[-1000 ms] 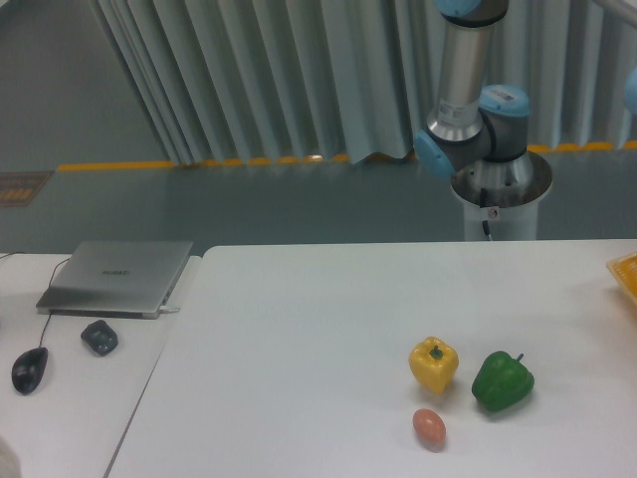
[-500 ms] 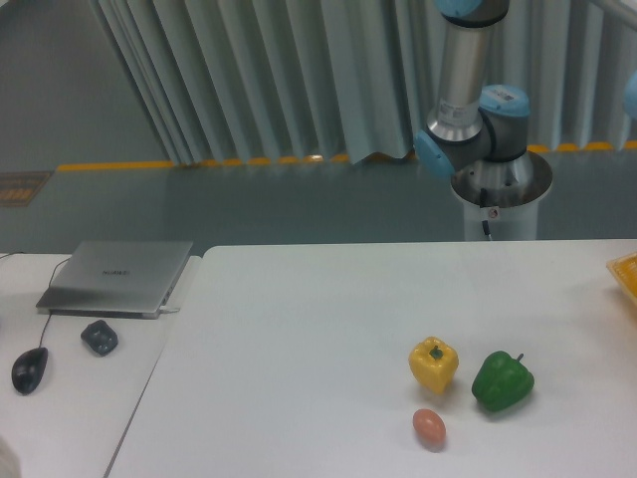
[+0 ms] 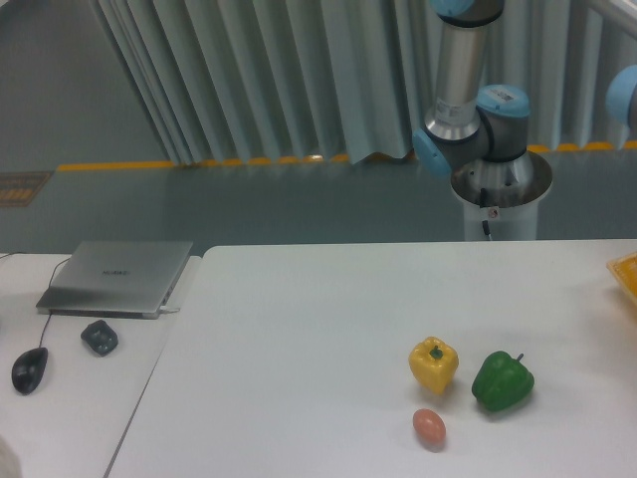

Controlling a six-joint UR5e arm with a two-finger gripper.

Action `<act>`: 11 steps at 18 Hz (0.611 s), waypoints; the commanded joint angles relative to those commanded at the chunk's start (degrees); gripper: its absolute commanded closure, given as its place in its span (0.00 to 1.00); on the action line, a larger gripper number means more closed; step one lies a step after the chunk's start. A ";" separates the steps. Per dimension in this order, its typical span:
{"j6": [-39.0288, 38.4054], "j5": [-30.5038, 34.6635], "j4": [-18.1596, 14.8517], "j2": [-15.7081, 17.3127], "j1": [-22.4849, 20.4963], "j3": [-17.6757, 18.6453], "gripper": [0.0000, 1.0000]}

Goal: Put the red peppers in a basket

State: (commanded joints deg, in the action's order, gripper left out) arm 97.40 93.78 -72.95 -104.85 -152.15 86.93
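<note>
- The white table (image 3: 318, 299) filled the lower half of the view, its far edge running left to right below the arm's pedestal and its left edge meeting a second white surface (image 3: 70, 398) along a seam.
- The robot arm (image 3: 468, 100) stood behind the far edge at about 1 o'clock, rising out of the top of the picture; its gripper was out of view, so I cannot tell whether the fingers were apart or together.
- The basket (image 3: 626, 274) showed only a yellow-orange corner at the table's right edge, at 3 o'clock.
- The closed laptop (image 3: 116, 276) lay at 9 o'clock on the left surface, with a dark mouse (image 3: 29, 370) and a small dark object (image 3: 99, 338) nearer the camera.
- The green pepper (image 3: 502, 380) and yellow pepper (image 3: 434, 364) sat side by side at 5 o'clock, just apart.
- The egg, small and pinkish-brown, lay just in front of the yellow one, near the table's front edge, well apart from the basket, with bare tabletop between them.
</note>
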 joint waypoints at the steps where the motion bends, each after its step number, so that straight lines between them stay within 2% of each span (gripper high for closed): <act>1: -0.89 -0.17 0.00 -0.09 0.97 -0.09 0.00; 3: -4.12 -1.49 0.00 -0.09 2.20 -0.18 0.00; 6: -13.27 -6.14 0.52 -0.35 4.57 -0.97 0.00; 11: -18.90 -6.24 2.72 -1.40 8.44 -0.97 0.00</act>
State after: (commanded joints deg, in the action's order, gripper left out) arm 78.50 87.54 -70.23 -106.26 -143.71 85.96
